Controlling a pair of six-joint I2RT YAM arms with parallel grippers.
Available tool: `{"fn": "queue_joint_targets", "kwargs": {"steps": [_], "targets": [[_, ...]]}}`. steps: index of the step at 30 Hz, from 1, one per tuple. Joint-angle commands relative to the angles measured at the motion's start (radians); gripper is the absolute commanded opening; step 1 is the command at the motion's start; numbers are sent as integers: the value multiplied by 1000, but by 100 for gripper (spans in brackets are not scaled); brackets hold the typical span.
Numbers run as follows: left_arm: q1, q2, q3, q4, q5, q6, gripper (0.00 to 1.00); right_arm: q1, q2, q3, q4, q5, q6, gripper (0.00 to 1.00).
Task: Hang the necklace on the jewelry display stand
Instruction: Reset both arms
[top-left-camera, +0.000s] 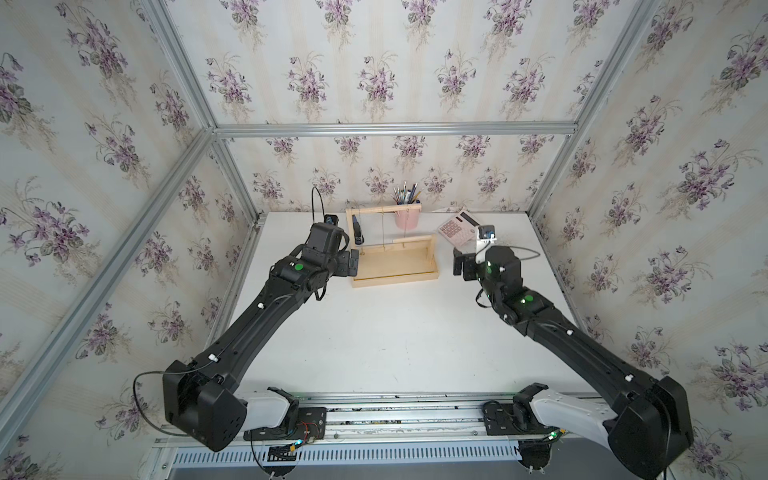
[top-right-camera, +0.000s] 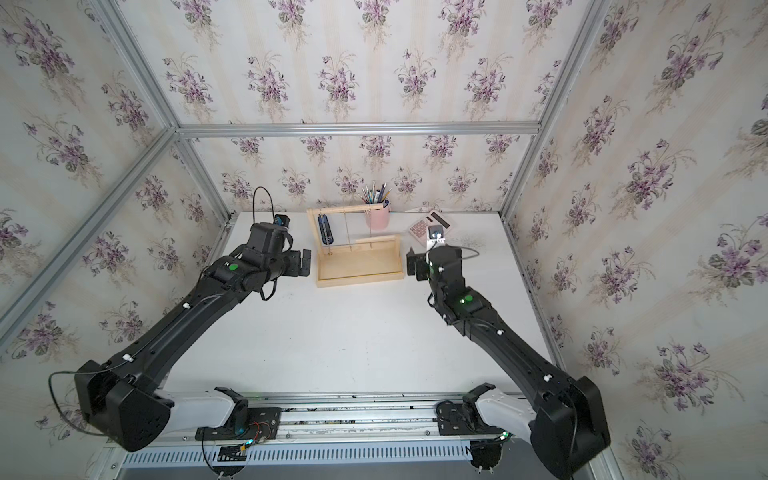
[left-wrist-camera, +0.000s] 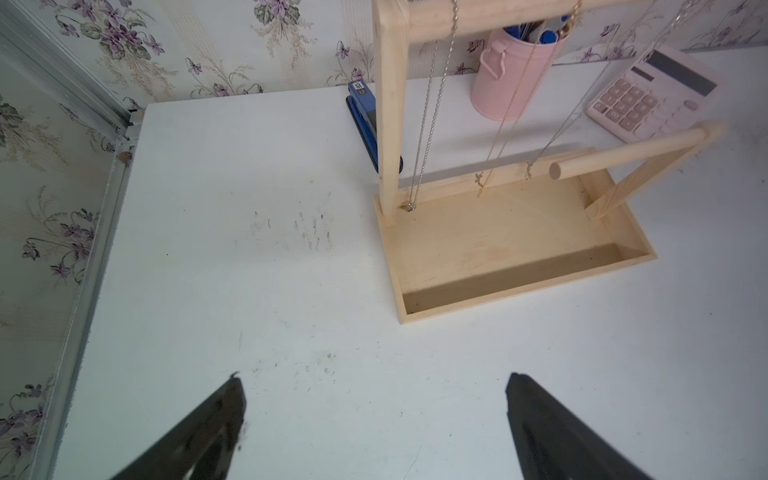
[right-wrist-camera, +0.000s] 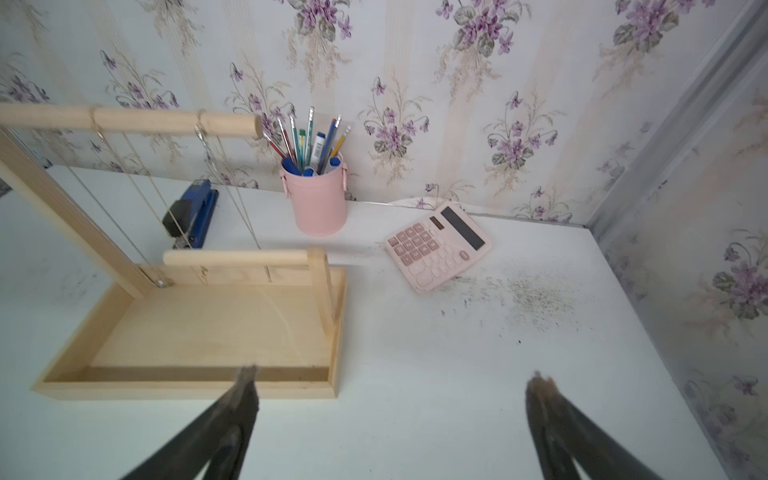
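The jewelry display stand (top-left-camera: 395, 279) (top-right-camera: 359, 279) is pale wood and stands at the back middle of the white table. In the left wrist view three thin chains hang from its upper bar. A silver necklace (left-wrist-camera: 409, 206) reaches the tray beside the tall post, a gold one (left-wrist-camera: 479, 180) hangs in the middle, and a third (left-wrist-camera: 528, 170) hangs near the lower dowel. My left gripper (top-left-camera: 353, 264) (left-wrist-camera: 374, 378) is just left of the stand, open and empty. My right gripper (top-left-camera: 459, 264) (right-wrist-camera: 394, 374) is just right of the tray (right-wrist-camera: 183, 390), open and empty.
Behind the stand are a pink pen cup (top-left-camera: 404, 218) and a blue stapler (top-left-camera: 358, 235). A pink calculator (top-left-camera: 457, 230) lies at the back right, close to my right wrist. Papered walls and aluminium posts close in the table on three sides.
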Motion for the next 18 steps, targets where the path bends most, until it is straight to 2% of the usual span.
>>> {"fn": "queue_joint_targets", "kwargs": {"steps": [1,4,6,9,12,14,16,18], "targets": [[75,-54,-126,230,3,93,100,-80,-72,-132,358,21,21,100],[157,-44,-239,360,31,147,100,-184,-50,-163,309,-123,79,100],[214,-22,-313,480,56,179,100,-205,-34,-165,296,-106,98,100],[293,21,-419,632,141,207,100,-222,-10,-220,411,-73,90,100],[343,57,-503,779,161,223,100,-253,40,-265,482,-54,114,100],[386,61,-491,768,214,242,100,-261,63,-324,573,-35,101,100],[397,53,-502,763,221,316,100,-274,75,-378,647,-23,96,100],[426,56,-527,807,254,292,100,-288,86,-430,727,-23,95,99]]}}
